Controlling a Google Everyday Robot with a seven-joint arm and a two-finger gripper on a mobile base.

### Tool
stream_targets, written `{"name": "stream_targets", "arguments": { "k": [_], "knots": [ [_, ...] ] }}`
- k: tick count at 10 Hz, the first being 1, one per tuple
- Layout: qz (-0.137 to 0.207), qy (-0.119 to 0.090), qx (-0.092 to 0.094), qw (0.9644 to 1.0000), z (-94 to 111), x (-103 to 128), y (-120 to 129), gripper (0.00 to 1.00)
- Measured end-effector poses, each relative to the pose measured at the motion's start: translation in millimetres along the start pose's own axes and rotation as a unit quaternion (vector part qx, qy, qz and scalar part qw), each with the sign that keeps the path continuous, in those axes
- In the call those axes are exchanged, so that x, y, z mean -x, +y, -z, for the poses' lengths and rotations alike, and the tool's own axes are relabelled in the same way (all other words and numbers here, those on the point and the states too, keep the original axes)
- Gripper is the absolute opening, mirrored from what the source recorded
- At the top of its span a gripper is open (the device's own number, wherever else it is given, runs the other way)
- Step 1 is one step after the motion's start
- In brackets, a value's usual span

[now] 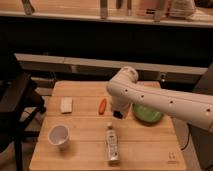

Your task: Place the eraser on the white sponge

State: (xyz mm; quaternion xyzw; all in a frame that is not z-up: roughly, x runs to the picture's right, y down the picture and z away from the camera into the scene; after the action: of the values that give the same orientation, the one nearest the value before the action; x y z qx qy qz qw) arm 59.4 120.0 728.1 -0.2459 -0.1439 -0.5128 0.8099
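While the gripper (118,114) hangs over the table (150,145), the sponge (66,104) lies apart.

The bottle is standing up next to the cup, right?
No. The bottle is lying on its side next to the cup, as the camera view shows. The end effector is farther back, beside the green bowl.

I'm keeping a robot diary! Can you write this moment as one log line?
gripper: high over table middle, beside orange object | white sponge: left, nothing on it | eraser: not clearly seen | step: placing not done
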Motion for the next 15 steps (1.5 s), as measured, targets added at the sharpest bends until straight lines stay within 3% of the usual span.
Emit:
{"name": "stream_targets", "arguments": {
  "k": [11,15],
  "knots": [
    [0.029,-0.002,0.010,0.9995,-12.3,-9.3,-40.6,0.01],
    [0.049,0.002,0.014,0.9987,-14.4,-5.5,-78.7,0.01]
  ]
}}
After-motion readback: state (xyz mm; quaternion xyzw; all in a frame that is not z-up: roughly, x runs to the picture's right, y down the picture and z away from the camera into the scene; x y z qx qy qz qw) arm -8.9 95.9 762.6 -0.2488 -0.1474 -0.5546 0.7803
